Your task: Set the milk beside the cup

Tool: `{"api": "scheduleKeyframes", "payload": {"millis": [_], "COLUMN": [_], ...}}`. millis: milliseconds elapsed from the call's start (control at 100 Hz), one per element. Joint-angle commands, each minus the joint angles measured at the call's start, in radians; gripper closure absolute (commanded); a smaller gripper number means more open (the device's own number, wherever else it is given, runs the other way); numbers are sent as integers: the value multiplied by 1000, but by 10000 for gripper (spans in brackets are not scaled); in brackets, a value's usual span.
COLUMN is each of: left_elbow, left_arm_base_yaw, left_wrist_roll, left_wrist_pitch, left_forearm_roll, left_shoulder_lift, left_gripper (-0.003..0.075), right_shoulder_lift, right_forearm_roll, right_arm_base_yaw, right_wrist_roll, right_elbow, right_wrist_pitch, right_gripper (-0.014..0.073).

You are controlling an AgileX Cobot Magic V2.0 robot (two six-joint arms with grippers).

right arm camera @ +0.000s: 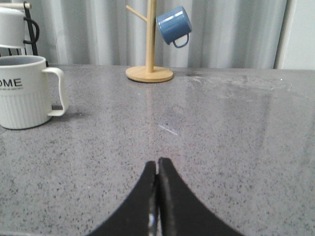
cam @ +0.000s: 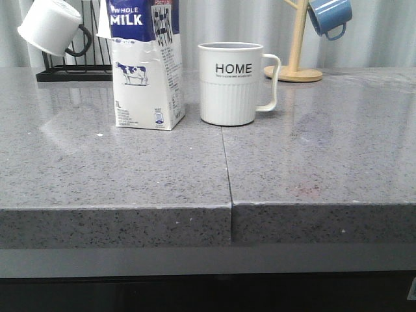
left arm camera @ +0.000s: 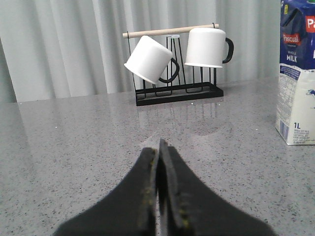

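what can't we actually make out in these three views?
- Milk carton: top cut off by the frame edge in the front view; right side cut off in the left wrist view.
- HOME cup: contents hidden by its rim in the front view; left part cropped in the right wrist view.
- Small print under HOME: too small to read.
- Both arms: outside the front view.

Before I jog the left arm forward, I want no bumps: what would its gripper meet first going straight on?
Probably the black mug rack with its two white mugs; bare counter lies between, though depth is unclear.
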Motion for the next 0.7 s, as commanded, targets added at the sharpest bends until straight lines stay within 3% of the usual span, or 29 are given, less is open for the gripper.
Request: {"api": "scheduleKeyframes", "payload": {"millis": [0,690], "left_elbow": [50,50], "left_arm_base_yaw": [2,2], "left_wrist_roll": [-11,-11], "left_wrist_pitch": [-79,-79], "left_forearm_roll": [-11,-11], "left_shoulder_lift": [-34,-34], "left_gripper": [741,741], "right_shoulder_lift": [-18,-18], "right_forearm_roll": [-8,-8], "right_arm_base_yaw": [1,-2], "right_wrist_roll": [13,13], "right_elbow": [-11,-11], "right_wrist_pitch": [-89,-95], "right_gripper": [662,662]}}
